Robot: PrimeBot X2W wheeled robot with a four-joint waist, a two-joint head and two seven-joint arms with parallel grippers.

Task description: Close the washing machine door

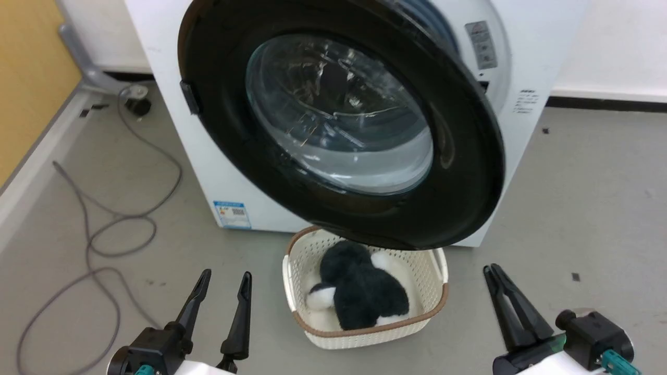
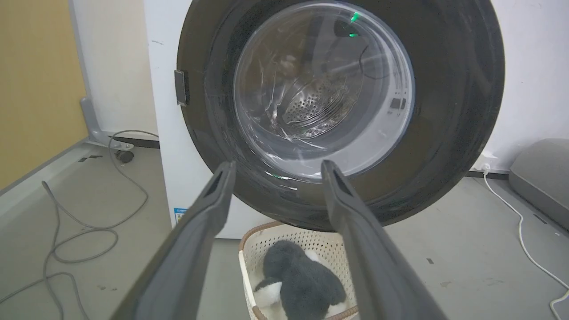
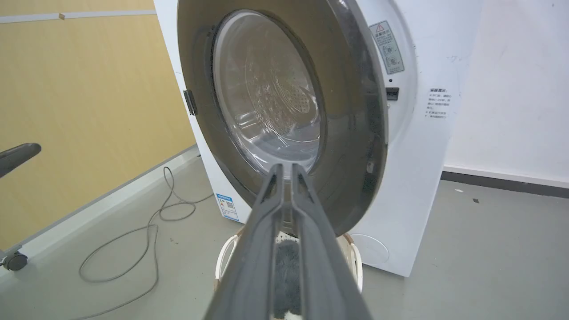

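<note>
The washing machine (image 1: 208, 156) is a white box straight ahead, with a blue sticker (image 1: 232, 213) low on its front. Its door (image 1: 338, 120), a black disc with a bulging glass window, stands partly open: the left edge lies at the machine, the right edge swings out toward me. The steel drum shows through the glass (image 2: 311, 102). My left gripper (image 1: 225, 275) is open and empty, low at the left, short of the door (image 2: 444, 111). My right gripper (image 1: 491, 268) is shut on nothing, low at the right, pointing at the door (image 3: 351, 133).
A cream perforated basket (image 1: 435, 271) holding a black and white plush toy (image 1: 359, 291) sits on the floor under the door. A grey cable (image 1: 104, 229) loops over the floor at left, beside a yellow wall (image 1: 26, 67). A white cable (image 2: 524, 240) lies at right.
</note>
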